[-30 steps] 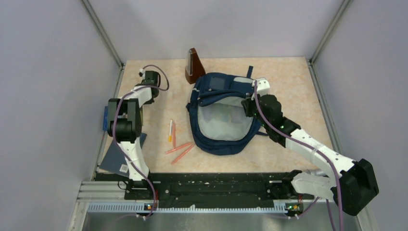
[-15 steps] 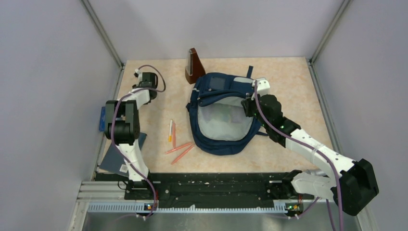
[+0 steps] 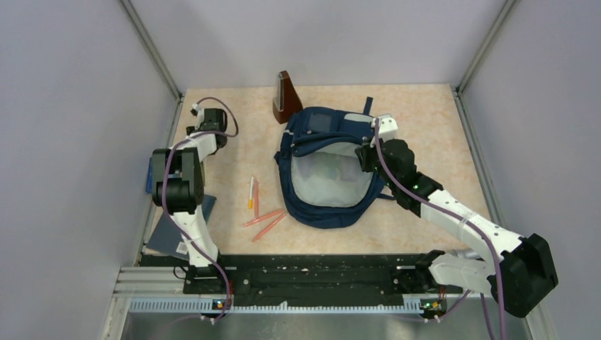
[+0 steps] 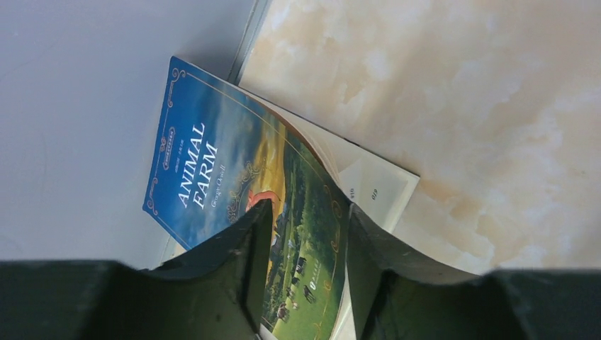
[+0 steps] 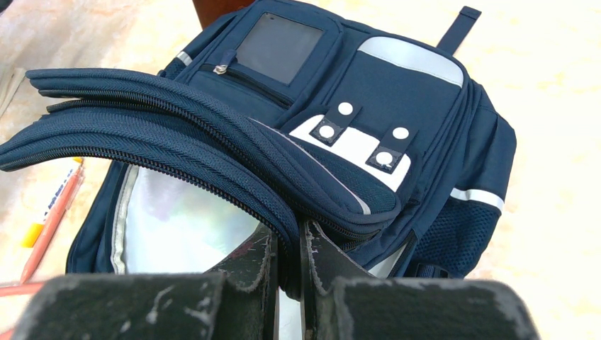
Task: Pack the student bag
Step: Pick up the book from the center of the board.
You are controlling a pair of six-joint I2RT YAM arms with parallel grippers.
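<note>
**Student bag** (image 3: pixel 327 124): navy fabric with grey lining. It lay flat at the middle of the table (image 3: pixel 432 120) with its main compartment unzipped and gaping.
- Handling (judged): soft and limp, and light while unfilled. The walls would likely sag shut unless the rim was held up.
- Best holds (judged): the zippered flap edge or the top loop, not the slack panels.

**Right gripper** (image 5: pixel 289 234): pinched narrow on the zippered flap edge at the bag's right rim, holding the mouth up.

**Pens** (image 3: pixel 261 212): orange and white, lying loose just left of the bag.

**Brown wedge** (image 3: pixel 285 98): stood upright at the bag's far-left corner.

**Paperback** (image 4: pixel 212 163): titled "Animal Farm". It was well left of the bag, propped against the side wall with its cover bowed.

**Left gripper** (image 4: pixel 306 209): over the paperback with its jaws moderately apart and the cover in the gap. Whether it touched the cover could not be told.

**Dark blue book** (image 3: pixel 166 230): lay flat, left of the bag and nearer the arm bases.
</note>
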